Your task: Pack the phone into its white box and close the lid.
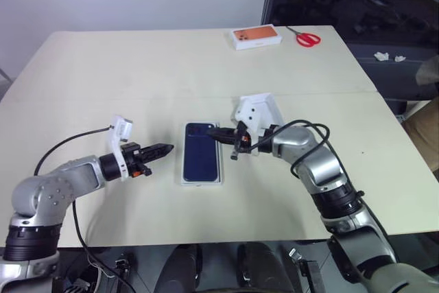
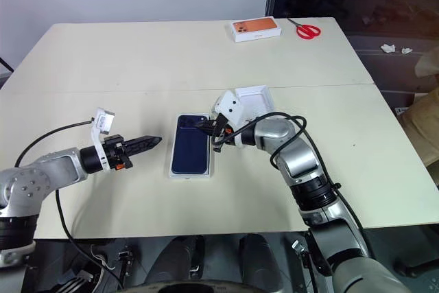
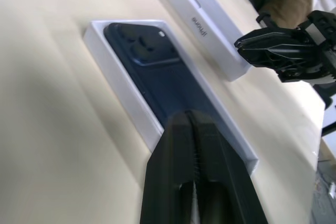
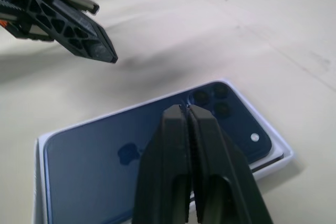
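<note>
On the cream table (image 1: 137,66), we take the white box (image 1: 184,169) as our landmark: it lies flat near the table's middle, and the phone (image 1: 200,150) rests inside it, dark blue back up, its camera cluster at the box's far end. We see white rim showing along the phone's sides.

Just left of the box, our left gripper (image 1: 164,148) hovers with its two black fingers pressed together, holding nothing, tips aimed at the box's long side and apart from it.

Over the box's far right corner sits our right gripper (image 1: 210,132), fingers likewise pressed tight with nothing between them, tips above the phone near the camera end; we cannot tell whether they touch the glass.

Just right of the box's far end, behind the right wrist, lies the lid (image 2: 255,99), white side showing.

Well beyond the box, near the table's far edge, we see an orange-faced box (image 1: 256,37) and, beside it, red scissors (image 1: 306,37).
</note>
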Robot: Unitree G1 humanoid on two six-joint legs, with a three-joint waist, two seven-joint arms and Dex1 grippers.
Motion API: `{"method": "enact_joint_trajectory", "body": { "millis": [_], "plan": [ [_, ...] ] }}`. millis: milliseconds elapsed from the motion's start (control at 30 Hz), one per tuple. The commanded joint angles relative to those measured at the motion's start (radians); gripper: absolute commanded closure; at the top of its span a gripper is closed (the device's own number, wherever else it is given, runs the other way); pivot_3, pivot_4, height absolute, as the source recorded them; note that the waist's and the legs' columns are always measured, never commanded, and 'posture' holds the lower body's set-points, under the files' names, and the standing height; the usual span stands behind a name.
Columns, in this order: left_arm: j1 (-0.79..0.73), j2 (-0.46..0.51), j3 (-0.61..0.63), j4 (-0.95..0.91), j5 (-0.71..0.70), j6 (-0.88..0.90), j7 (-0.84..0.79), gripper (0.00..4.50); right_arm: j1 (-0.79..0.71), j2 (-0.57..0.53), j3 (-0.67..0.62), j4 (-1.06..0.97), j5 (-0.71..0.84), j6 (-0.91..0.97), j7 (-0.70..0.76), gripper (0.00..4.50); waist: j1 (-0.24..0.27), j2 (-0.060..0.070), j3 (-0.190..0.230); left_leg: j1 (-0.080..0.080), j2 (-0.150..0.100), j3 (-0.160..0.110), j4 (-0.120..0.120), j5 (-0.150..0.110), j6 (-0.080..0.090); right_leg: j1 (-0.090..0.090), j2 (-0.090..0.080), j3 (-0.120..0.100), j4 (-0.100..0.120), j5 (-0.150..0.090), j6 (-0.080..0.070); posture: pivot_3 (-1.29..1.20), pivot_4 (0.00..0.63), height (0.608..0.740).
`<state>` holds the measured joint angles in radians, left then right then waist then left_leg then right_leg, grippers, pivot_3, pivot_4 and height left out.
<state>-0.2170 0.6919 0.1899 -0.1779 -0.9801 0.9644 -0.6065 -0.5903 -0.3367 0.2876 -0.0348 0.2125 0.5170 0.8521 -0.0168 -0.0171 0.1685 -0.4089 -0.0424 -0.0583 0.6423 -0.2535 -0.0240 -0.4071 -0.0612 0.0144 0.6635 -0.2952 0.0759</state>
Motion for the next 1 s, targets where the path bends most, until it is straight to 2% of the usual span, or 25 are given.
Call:
{"method": "enact_joint_trajectory", "body": {
  "millis": [33,367,600,1000],
  "plan": [
    [-0.010,-0.020,-0.052,-0.023,0.074,-0.012,0.024,4.45,0.009,-0.014,0.066,0.009,-0.082,-0.047,-0.019,4.50,0.001,0.000,0.000,0.000,0.000,0.000,0.000,0.000,0.000,0.000,0.000,0.000,0.000,0.000,0.000,0.00,0.150,0.740],
    [-0.047,-0.113,-0.176,0.011,0.175,0.007,-0.002,4.45,0.039,-0.053,0.120,0.021,-0.151,-0.091,0.008,4.50,0.008,0.000,0.000,0.001,0.000,0.000,0.001,0.000,0.000,0.002,0.000,-0.001,0.000,0.000,0.000,0.00,0.150,0.740],
    [-0.035,-0.095,-0.194,-0.005,0.190,0.047,-0.055,4.45,0.047,-0.068,0.113,0.017,-0.162,-0.097,0.017,4.50,0.007,0.000,0.000,0.001,-0.001,0.000,0.002,0.000,0.001,0.003,-0.001,-0.001,0.000,0.000,0.000,0.00,0.150,0.740],
    [-0.034,-0.073,-0.236,-0.022,0.241,0.070,-0.083,4.45,-0.008,-0.031,0.069,0.011,-0.119,-0.052,0.019,4.50,0.006,0.000,0.000,0.001,-0.001,0.000,0.002,0.000,0.001,0.003,0.000,-0.001,0.000,0.000,0.000,0.00,0.150,0.740]
  ]
}}
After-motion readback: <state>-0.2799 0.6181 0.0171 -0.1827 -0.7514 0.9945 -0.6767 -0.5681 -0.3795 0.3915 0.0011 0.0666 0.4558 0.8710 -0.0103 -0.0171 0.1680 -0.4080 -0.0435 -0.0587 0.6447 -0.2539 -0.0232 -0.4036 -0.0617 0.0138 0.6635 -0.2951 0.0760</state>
